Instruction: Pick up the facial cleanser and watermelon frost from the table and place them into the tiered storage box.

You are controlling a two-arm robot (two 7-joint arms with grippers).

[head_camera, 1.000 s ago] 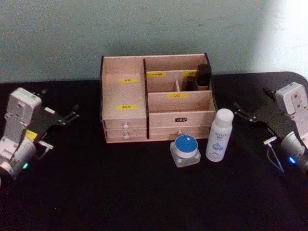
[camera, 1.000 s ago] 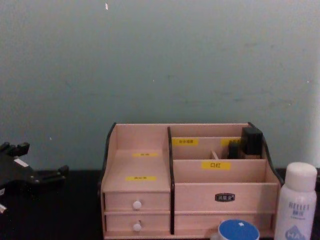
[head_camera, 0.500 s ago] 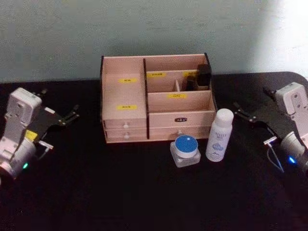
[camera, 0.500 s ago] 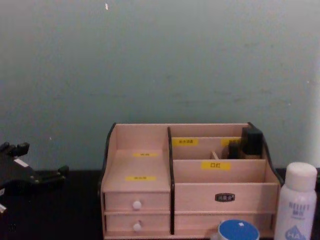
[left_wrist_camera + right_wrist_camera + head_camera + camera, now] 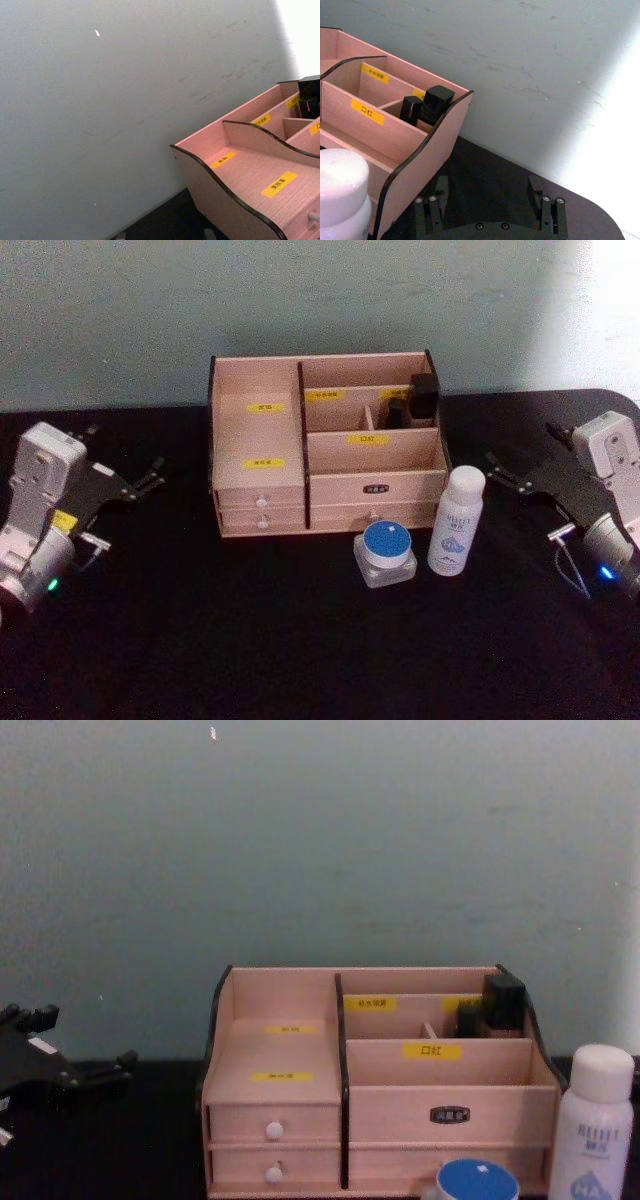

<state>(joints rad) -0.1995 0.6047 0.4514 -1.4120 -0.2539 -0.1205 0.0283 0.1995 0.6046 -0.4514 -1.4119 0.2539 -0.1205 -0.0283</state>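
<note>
The tiered storage box [image 5: 262,455] stands at the table's back centre, also seen in the chest view [image 5: 285,1050] and both wrist views [image 5: 250,175] [image 5: 420,150]. Just in front of its right half stands the facial cleanser [image 5: 456,520] [image 5: 592,1130], upright, its cap [image 5: 342,185] near the right wrist camera. The watermelon frost [image 5: 386,552] [image 5: 477,1182] sits to the cleanser's left. My left gripper [image 5: 125,452] [image 5: 78,1040] hovers open, far left of the box. My right gripper [image 5: 520,445] [image 5: 487,195] hovers open to the right of the cleanser, holding nothing.
Dark small items [image 5: 424,395] [image 5: 432,105] fill the box's back right compartment. The black table [image 5: 300,640] stretches wide in front of the objects. A grey-green wall [image 5: 320,840] stands close behind the box.
</note>
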